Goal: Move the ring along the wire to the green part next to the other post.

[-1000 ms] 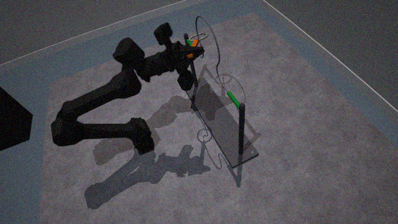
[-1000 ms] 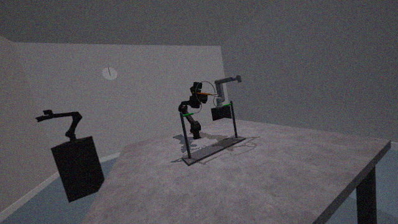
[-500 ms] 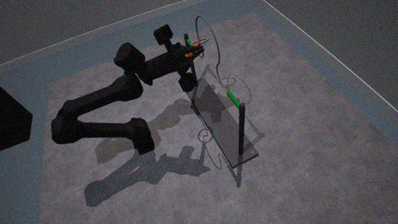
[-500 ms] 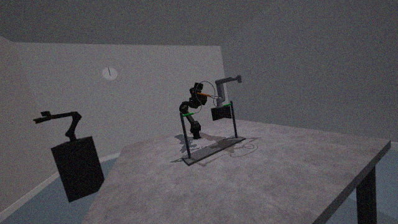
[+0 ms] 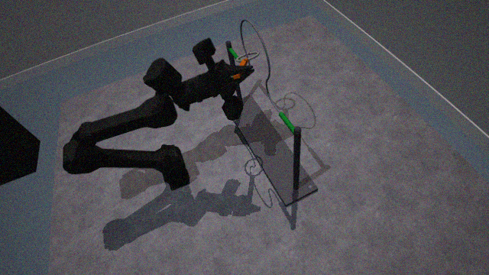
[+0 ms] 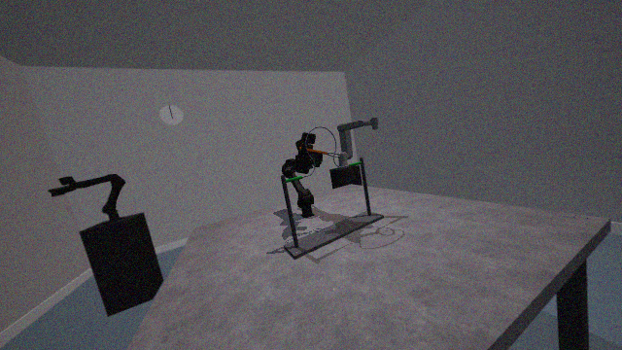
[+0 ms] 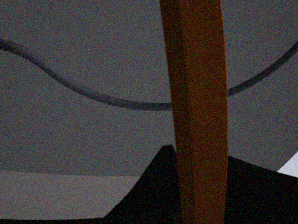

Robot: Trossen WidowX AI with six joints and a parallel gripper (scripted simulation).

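My gripper (image 5: 248,70) (image 6: 311,151) (image 7: 177,153) is shut on the orange handle (image 5: 243,63) (image 6: 319,152) (image 7: 204,90), high beside the far post (image 5: 240,93) (image 6: 365,190). The pale ring (image 5: 258,54) lies nearly flat just above the far green part (image 5: 233,53) (image 6: 356,164). The thin grey wire (image 5: 270,65) (image 6: 335,141) (image 7: 135,105) appears to pass through it; any contact is too small to tell. In the wrist view the wire crosses behind the handle. The other green part (image 5: 287,122) (image 6: 293,179) is at the near post (image 5: 296,160) (image 6: 290,214).
The wire rises in a tall loop beside my fingertips, then dips in a bend towards the near green part. A dark base plate (image 5: 279,168) (image 6: 335,237) joins the posts on the table (image 5: 363,214) (image 6: 389,292). Other arms on dark stands are in the background.
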